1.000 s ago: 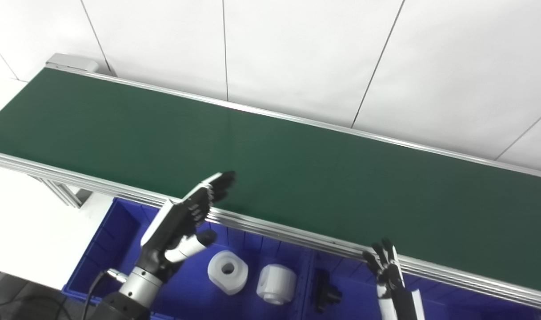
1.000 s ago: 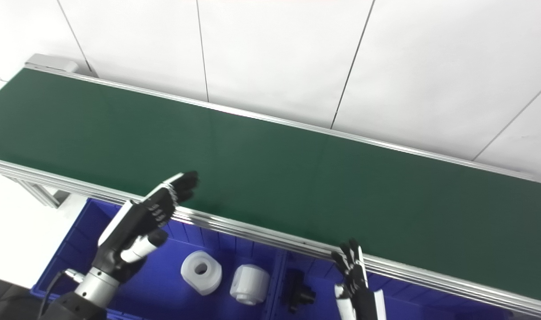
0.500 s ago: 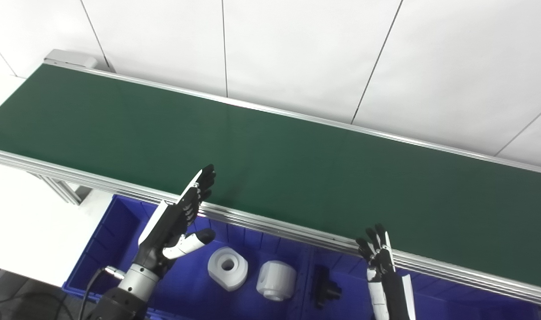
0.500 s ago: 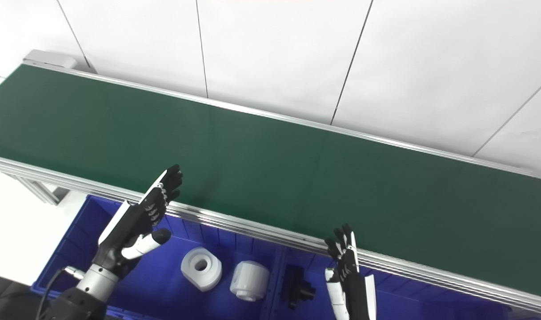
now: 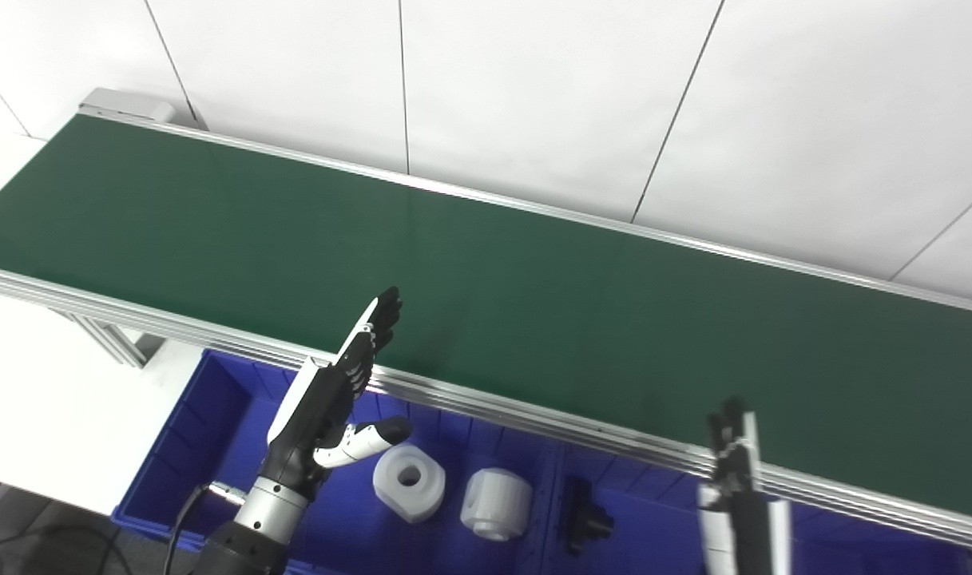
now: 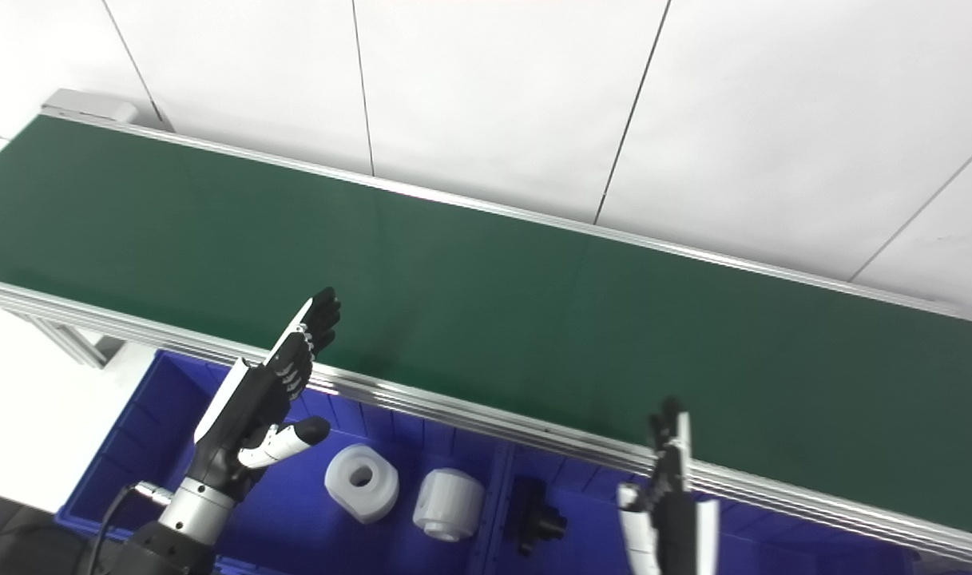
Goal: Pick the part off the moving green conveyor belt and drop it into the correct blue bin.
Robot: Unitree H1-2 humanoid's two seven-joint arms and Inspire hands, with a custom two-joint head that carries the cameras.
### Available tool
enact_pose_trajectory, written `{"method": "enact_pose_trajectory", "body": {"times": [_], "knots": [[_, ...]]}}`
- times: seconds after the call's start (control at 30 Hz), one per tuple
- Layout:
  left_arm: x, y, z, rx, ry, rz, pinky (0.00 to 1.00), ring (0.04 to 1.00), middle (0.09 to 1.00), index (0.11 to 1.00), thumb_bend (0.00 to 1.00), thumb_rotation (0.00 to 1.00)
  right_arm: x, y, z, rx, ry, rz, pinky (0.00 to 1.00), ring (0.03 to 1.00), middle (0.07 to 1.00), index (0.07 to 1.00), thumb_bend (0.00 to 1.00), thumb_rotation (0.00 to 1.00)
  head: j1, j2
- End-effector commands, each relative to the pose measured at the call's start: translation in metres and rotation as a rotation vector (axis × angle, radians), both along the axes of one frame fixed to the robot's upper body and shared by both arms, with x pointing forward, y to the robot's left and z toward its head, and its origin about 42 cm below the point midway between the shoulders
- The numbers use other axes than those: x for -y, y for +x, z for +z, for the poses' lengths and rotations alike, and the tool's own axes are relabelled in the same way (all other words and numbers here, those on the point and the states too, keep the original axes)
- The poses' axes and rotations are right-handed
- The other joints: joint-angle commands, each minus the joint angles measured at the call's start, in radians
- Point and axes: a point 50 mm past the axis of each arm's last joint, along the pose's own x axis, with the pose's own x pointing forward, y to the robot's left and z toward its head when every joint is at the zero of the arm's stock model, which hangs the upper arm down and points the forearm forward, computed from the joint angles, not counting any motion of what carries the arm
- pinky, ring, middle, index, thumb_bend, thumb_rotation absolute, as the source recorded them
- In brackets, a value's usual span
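The green conveyor belt (image 5: 486, 287) runs from upper left to lower right and carries no part that I can see. My left hand (image 5: 338, 391) is open, fingers stretched up over the belt's near rail, thumb out to the right above the left blue bin (image 5: 206, 447). That bin holds two white cylindrical parts (image 5: 410, 483) (image 5: 496, 505). My right hand (image 5: 733, 471) is open and edge-on, fingertips up at the near rail, holding nothing. A black part (image 5: 585, 519) lies in the right blue bin (image 5: 637, 527).
An aluminium rail (image 5: 533, 419) edges the belt's near side, with the bins right below it. A white table surface (image 5: 46, 399) lies to the left. White wall panels stand behind the belt.
My left hand has shifted slightly right and up, fingers straightening. My right hand has moved right and turned edge-on. The camera tilted a little early on.
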Motion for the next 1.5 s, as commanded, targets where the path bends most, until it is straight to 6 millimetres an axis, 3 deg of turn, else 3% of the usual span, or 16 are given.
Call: {"method": "enact_pose_trajectory", "body": {"times": [0.0,0.27,0.53,0.8,1.2,1.33,1.43,1.47], "knots": [[0.0,0.004,0.013,0.076,-0.025,0.017,1.0,1.0,1.0,1.0,0.93,0.69,0.0,-0.004,0.008,0.025,0.003,-0.022,1.0,0.968,0.996,1.0,0.79,0.95,-0.011,0.008],[0.004,0.01,0.002,0.006,-0.036,-0.003,1.0,1.0,1.0,1.0,0.91,0.73,0.0,-0.006,0.0,-0.02,-0.004,-0.055,0.97,0.961,0.997,1.0,0.79,0.96,-0.109,0.076],[0.006,0.013,-0.014,-0.053,-0.03,-0.037,1.0,1.0,1.0,1.0,0.95,0.77,-0.005,0.004,-0.007,-0.052,0.02,-0.067,0.97,0.972,1.0,1.0,0.84,0.96,-0.16,0.094],[0.009,0.01,-0.017,-0.068,-0.028,-0.04,1.0,1.0,1.0,1.0,0.95,0.78,-0.004,0.002,-0.01,-0.065,0.016,-0.053,0.96,0.968,1.0,1.0,0.85,0.97,-0.133,0.08],[0.011,0.002,-0.018,-0.042,-0.02,-0.017,1.0,1.0,1.0,1.0,0.88,0.84,-0.006,-0.003,-0.014,-0.073,-0.006,-0.035,0.96,0.953,1.0,1.0,0.86,0.98,-0.136,0.061],[0.003,0.001,-0.02,-0.048,-0.027,-0.041,1.0,1.0,1.0,1.0,0.86,0.83,-0.017,-0.001,-0.018,-0.091,0.006,-0.029,0.96,0.957,1.0,1.0,0.83,0.98,-0.304,0.025],[-0.007,0.001,-0.021,-0.056,-0.016,-0.044,1.0,1.0,1.0,1.0,0.89,0.86,-0.029,0.002,-0.021,-0.101,0.02,-0.022,0.97,0.971,1.0,1.0,0.82,0.93,-0.369,0.007],[-0.012,0.002,-0.023,-0.068,-0.021,-0.046,1.0,1.0,1.0,1.0,0.89,0.86,-0.034,0.003,-0.023,-0.103,0.024,-0.019,0.97,0.973,1.0,1.0,0.82,0.93,-0.423,-0.008]]}}
